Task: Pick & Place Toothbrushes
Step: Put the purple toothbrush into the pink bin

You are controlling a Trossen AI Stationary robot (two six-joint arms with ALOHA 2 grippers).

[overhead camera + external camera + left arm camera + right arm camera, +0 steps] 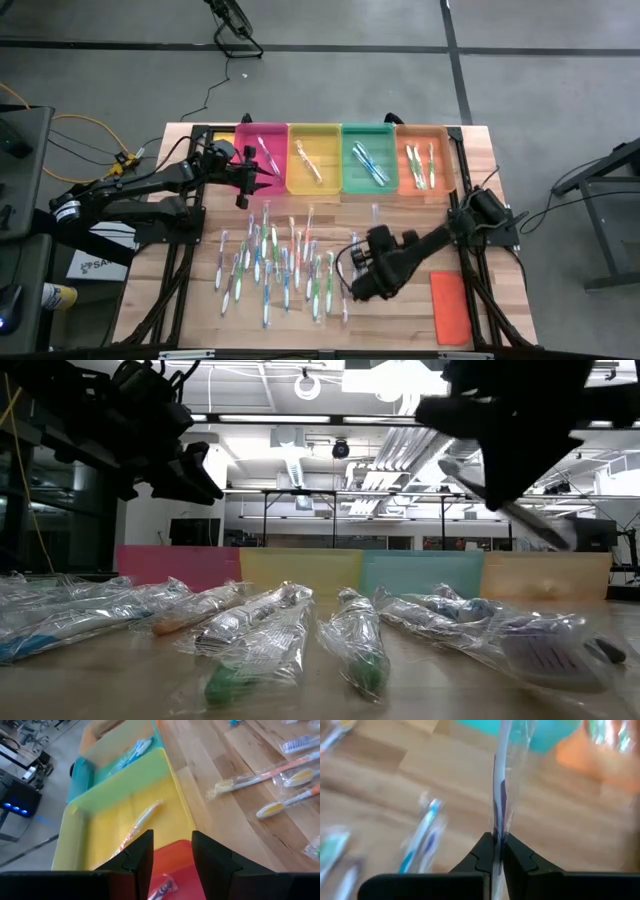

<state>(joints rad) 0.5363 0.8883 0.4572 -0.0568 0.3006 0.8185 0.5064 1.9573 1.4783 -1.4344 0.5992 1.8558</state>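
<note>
Toothbrushes [275, 262] lie in a loose pile of clear wrappers on the table [400, 315], just below the row of coloured trays, and a few already rest inside those trays. One of them, a wrapped toothbrush with a purple-and-white handle [500, 795], is out of the pile: your right gripper [496, 840] has its fingers pinched tight on it, and the handle stands straight out ahead of the fingers. In the high view that right gripper [362, 272] sits at the pile's right edge, between the pile and the flat orange lid [450, 307].

The relation your next move turns on is this: from the pile, the trays lie toward the far edge of the table, and the held handle's long axis already points that way, toward the teal tray [368, 157] and the orange tray [424, 157]. I judge the pink tray matches purple, so you must choose it over those two; the right arm is the nearer one to both.

Your left gripper [171, 851] hangs over the pink tray [262, 155], its fingers parted with nothing between them. A wrapped orange brush [145, 817] lies in the yellow tray just ahead of it.
</note>
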